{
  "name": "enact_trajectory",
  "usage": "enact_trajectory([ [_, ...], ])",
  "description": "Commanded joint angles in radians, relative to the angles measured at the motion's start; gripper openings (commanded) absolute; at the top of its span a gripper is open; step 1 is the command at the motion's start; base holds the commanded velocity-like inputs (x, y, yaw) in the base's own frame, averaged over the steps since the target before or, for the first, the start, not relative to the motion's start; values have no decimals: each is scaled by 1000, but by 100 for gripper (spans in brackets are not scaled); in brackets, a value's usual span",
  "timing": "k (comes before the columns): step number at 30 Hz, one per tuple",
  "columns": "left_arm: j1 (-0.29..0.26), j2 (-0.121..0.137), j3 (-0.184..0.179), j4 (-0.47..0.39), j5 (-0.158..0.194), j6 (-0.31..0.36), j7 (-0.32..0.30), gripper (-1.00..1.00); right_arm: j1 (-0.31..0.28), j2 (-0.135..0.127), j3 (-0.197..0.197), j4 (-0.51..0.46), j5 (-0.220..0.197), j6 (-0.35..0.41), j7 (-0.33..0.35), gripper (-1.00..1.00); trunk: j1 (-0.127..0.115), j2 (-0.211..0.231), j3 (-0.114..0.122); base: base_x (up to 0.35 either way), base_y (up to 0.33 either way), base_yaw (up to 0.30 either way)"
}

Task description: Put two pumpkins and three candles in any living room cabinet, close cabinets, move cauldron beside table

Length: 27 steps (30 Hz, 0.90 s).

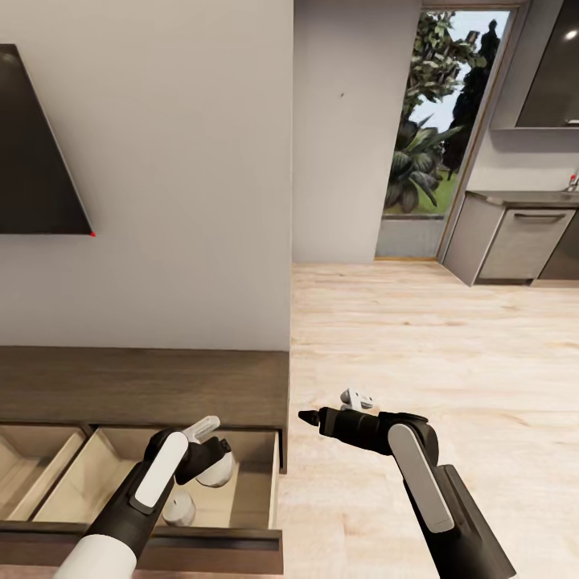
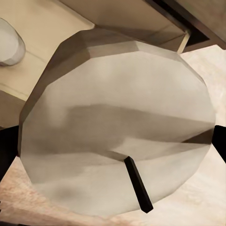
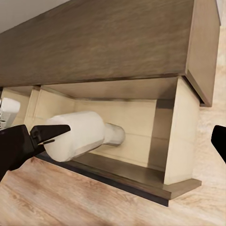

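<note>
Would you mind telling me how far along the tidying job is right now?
One candle already lies in the cabinet's open right drawer. The left gripper holds another candle over it. That drawer and the open left drawer need closing. The right gripper is open, empty.

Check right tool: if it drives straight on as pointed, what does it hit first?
Likely the open drawer. The right tool, jaws open, aims at its end wall and beige inside in the wrist view. Depth unclear; floor gap between looks free.
</note>
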Motion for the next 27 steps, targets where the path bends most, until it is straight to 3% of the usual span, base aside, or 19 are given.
enact_trajectory([
  [1,-1,0,-2,-1,8,1,10,-100,-1,0,0,-1,-11,3,-10,100,4,-8,-4,0,0,0],
  [27,-1,0,-2,-1,-12,0,10,-100,-1,0,0,0,-8,2,-16,100,104,-190,-86,0,0,0],
])
